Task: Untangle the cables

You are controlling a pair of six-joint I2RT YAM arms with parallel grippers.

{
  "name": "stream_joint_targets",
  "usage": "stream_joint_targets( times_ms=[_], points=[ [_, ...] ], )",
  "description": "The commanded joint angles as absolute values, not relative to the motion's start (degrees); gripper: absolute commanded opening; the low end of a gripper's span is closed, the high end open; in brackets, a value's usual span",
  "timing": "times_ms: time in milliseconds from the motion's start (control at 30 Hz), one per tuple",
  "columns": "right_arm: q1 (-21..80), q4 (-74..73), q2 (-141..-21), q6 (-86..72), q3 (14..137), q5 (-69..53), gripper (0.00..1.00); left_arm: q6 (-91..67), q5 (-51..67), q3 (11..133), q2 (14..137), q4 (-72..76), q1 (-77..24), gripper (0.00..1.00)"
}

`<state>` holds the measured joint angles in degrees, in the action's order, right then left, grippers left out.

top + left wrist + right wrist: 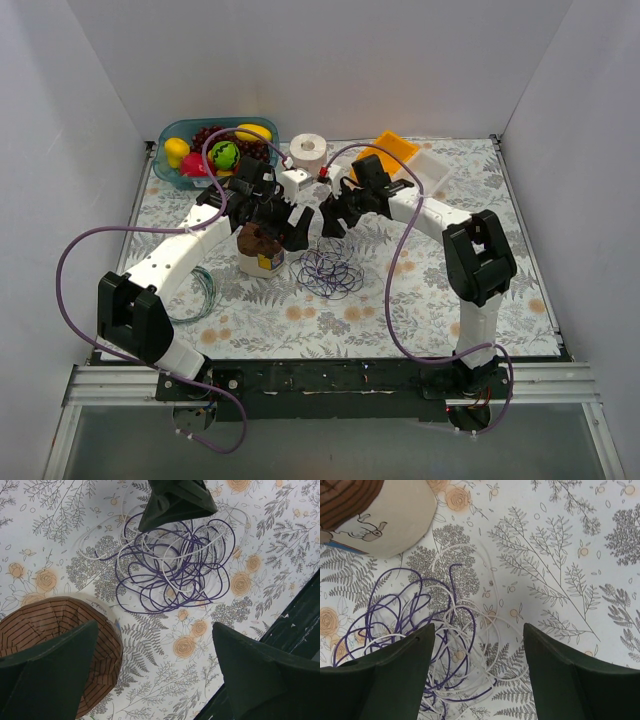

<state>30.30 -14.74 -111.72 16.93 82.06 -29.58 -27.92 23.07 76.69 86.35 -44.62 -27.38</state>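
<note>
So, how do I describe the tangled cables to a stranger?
On the flowered tablecloth, look near the middle, just right of the brown-topped cup. The cables lie there: thin purple and white wires in loose overlapping loops, unlike the flat greenish coil further left.

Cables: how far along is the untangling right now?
Done: nothing visible; the cables lie as one heap of overlapping purple and white loops. In hand: nothing; the left hand and right hand hover open at the heap, gripping no strand. Left: grasp strands and pull them all apart.
</note>
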Motion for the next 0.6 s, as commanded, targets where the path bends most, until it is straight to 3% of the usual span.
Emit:
stream_joint_targets(
  times_ms=[0,567],
  points=[
    [31.3,-18.2,-113.2,19.8,86.2,-28.4,0.79,-26.8,22.4,78.5,84.0,-44.8,-26.9,0.98],
    [30.3,-21.4,-112.2,22.9,83.8,-23.6,0.74,-26.8,22.7,77.7,83.8,-44.5,-26.5,0.98]
  ],
)
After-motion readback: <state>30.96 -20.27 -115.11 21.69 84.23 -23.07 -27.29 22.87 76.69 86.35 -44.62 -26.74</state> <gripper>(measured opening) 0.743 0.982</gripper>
